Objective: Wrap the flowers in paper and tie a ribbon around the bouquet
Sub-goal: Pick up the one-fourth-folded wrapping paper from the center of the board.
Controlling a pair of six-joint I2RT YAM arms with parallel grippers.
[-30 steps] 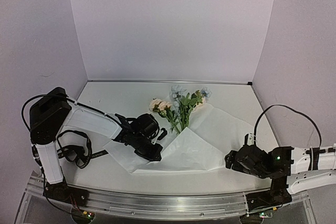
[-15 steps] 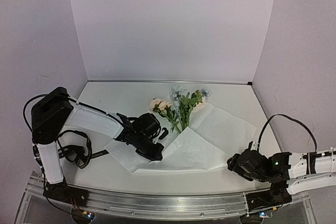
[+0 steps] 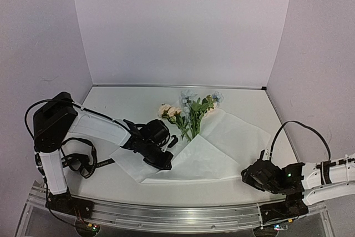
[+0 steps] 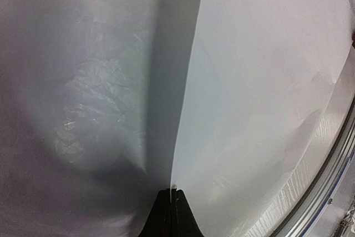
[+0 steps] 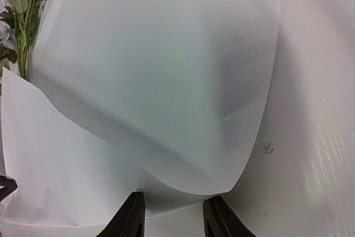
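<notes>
A large thin white rectangular sheet of wrapping paper (image 3: 216, 154) is spread on the pale counter (image 3: 127, 104), right of centre, with its near part folded over so that a diagonal flap crosses the middle. A few long green-stemmed flowers with cream-pink and pale blue-white blooms (image 3: 191, 112) are laid on the sheet's far part, the heads pointing away from the arms and the lower stems hidden under the flap. The left end effector (image 3: 163, 165) is set low on the near left part of the sheet; in the left wrist view its fingers (image 4: 172, 192) are seen pressed together, clamped on the raised edge of the flap (image 4: 266, 81), which runs straight to the tips. The right end effector (image 3: 248, 175) is held at the sheet's near right corner; in the right wrist view its fingers (image 5: 175, 217) are apart, with the curled near edge of the paper (image 5: 155, 70) just beyond them. A long narrow black ribbon with pale lettering (image 3: 104, 163) is lying on the counter by the left arm's base, beside the sheet's left edge.
</notes>
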